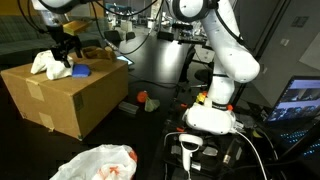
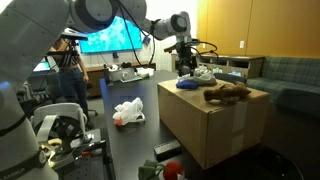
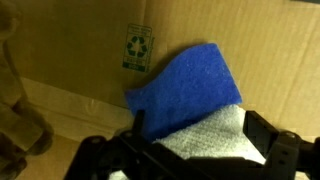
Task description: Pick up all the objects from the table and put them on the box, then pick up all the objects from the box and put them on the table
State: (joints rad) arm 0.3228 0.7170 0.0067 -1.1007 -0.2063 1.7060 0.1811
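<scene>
The claw (image 1: 66,52) hangs spread wide over the box (image 1: 60,95), with the blue pad (image 3: 190,85) and cloth (image 1: 44,64) right beneath it and the brown lump (image 2: 228,94) nearby. Well away from it, the bag (image 1: 95,163) and a small red item (image 1: 146,99) lie on the table (image 1: 150,128), so loading looks partly done.

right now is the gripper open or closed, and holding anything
Gripper: open, gripping nothing, poised over the blue pad on the box.

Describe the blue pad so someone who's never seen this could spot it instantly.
Find the large brown cardboard box on the black table. On its top, beside a cream-white cloth and a brown lump, lies a blue square pad. It is the only blue item there.
</scene>
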